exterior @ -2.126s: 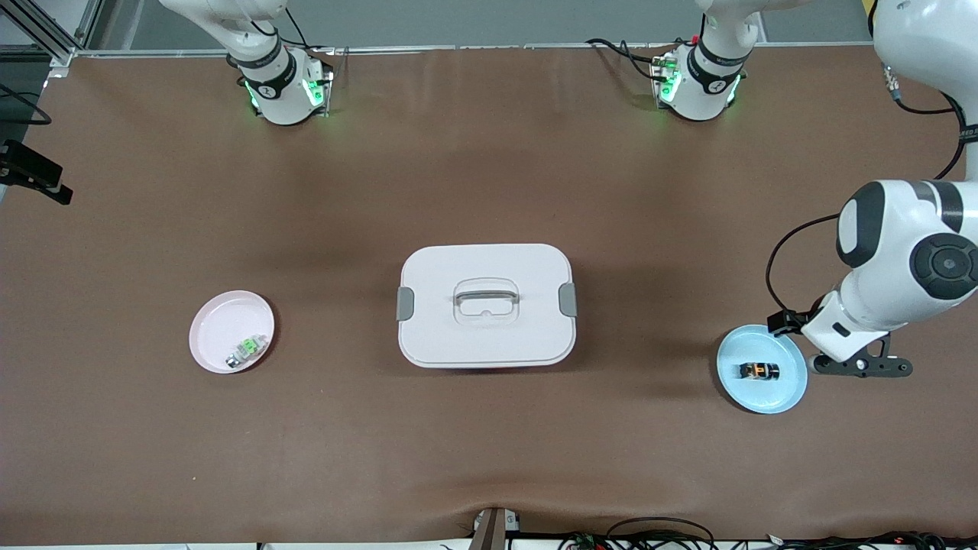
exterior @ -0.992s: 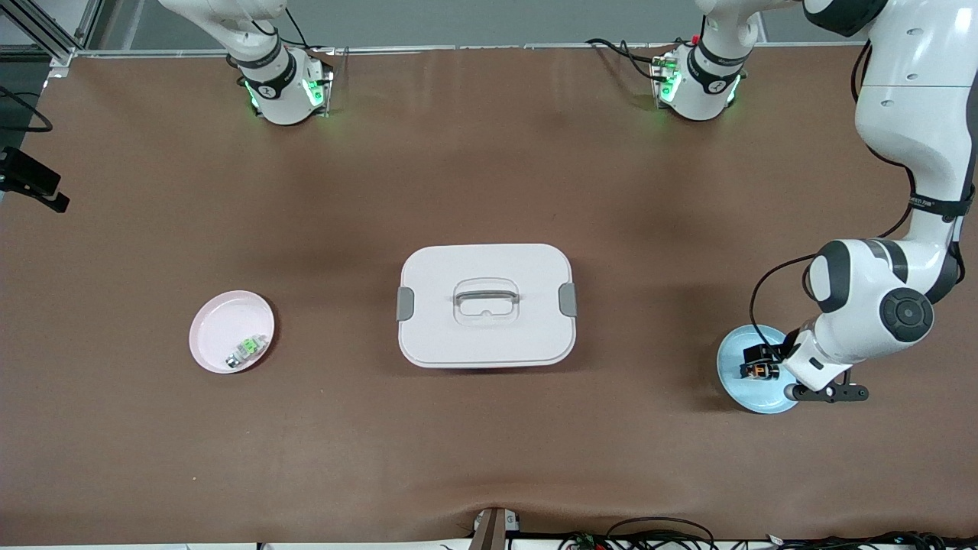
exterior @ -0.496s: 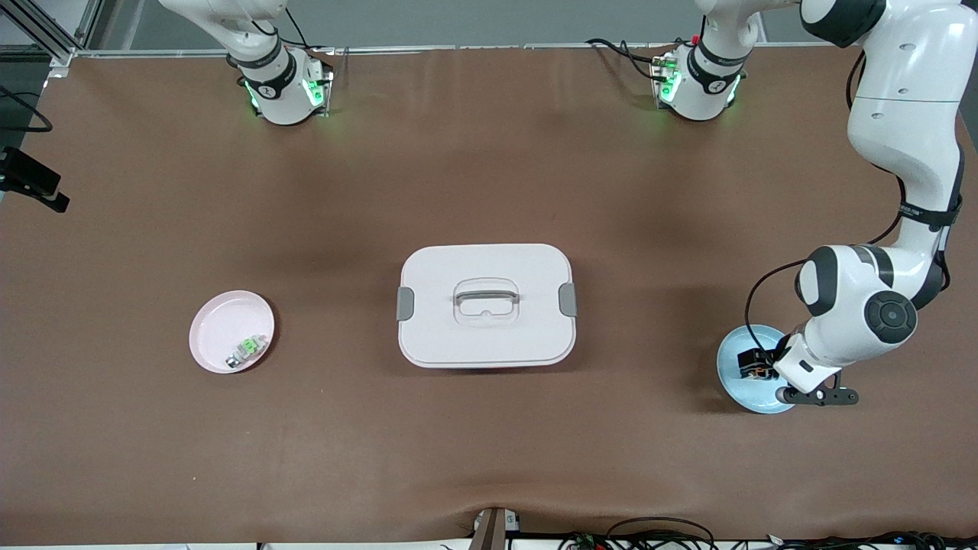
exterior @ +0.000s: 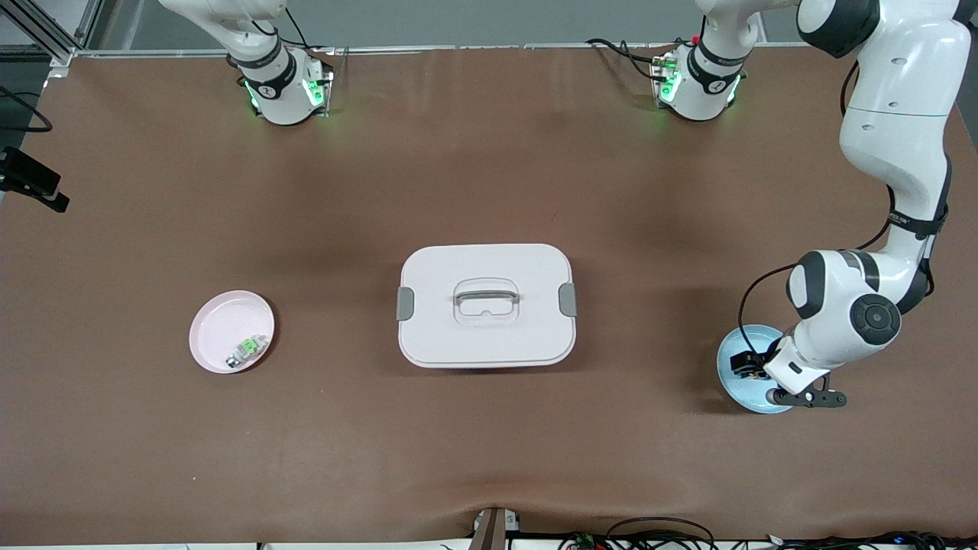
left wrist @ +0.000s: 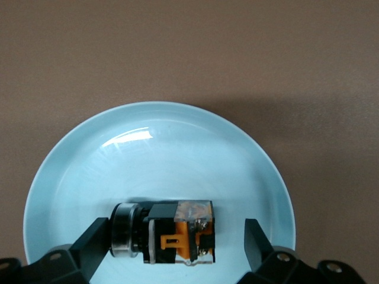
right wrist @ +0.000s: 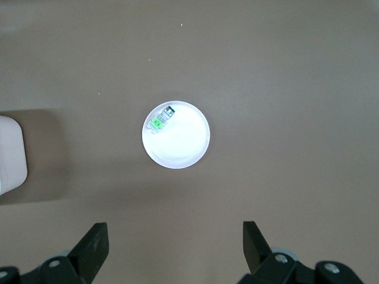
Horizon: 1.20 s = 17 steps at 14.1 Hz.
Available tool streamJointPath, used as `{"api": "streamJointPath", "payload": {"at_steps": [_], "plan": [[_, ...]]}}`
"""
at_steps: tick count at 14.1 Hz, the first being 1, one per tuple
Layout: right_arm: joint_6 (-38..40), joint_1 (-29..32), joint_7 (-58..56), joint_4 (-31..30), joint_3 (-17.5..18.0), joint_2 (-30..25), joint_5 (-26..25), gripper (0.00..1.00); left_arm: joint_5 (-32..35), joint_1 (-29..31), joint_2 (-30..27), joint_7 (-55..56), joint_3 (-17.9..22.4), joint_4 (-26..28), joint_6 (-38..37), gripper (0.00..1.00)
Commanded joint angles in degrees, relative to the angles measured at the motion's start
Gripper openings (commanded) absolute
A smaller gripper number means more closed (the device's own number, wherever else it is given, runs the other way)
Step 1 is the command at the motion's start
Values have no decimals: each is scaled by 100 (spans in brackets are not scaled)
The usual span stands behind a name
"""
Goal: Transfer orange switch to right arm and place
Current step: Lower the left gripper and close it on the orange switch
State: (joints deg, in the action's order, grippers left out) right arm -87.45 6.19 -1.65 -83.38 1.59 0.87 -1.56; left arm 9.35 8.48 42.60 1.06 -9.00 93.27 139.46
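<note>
The orange switch [left wrist: 177, 238], a small black block with an orange centre and a silver end, lies on its side on the light blue plate [left wrist: 160, 154] at the left arm's end of the table. My left gripper [left wrist: 176, 239] is down over the plate [exterior: 735, 384] and open, one finger on each side of the switch. One finger is close against the silver end; the other stands apart. In the front view the wrist hides most of the switch. My right gripper [right wrist: 174, 242] hangs open and empty, high over the table beside the pink plate [right wrist: 180, 145].
A green-and-clear component [exterior: 246, 350] lies in the pink plate [exterior: 218, 332] toward the right arm's end. A white lidded box [exterior: 486, 305] with a handle and grey clips stands at the table's middle. Its corner [right wrist: 10, 155] shows in the right wrist view.
My left arm has swung in and come down over the blue plate, bringing its open fingers around the switch. The switch and the right arm have not moved.
</note>
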Motion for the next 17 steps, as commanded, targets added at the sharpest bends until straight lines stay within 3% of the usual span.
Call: {"api": "streamJointPath", "payload": {"at_steps": [1, 4, 6, 10, 12, 17], "plan": [[44, -31, 94, -11, -18, -70, -20, 100, 85, 14, 108, -159, -5, -90, 73, 100], [53, -31, 94, -11, -18, -70, -3, 100, 85, 40, 126, -264, -5, -81, 73, 96], [53, -31, 94, -11, -18, -70, -3, 100, 85, 40, 117, -264, -5, -64, 64, 82], [53, -22, 94, -20, -27, -70, -3, 100, 84, 75, 73, -282, -14, -46, 12, 20], [62, -22, 94, -20, -27, -79, -3, 100, 76, 41, 12, -265, -31, -37, -24, 0], [62, -30, 86, -20, -27, -79, -3, 100, 76, 22, -576, -247, -188, -20, -847, 0]]}}
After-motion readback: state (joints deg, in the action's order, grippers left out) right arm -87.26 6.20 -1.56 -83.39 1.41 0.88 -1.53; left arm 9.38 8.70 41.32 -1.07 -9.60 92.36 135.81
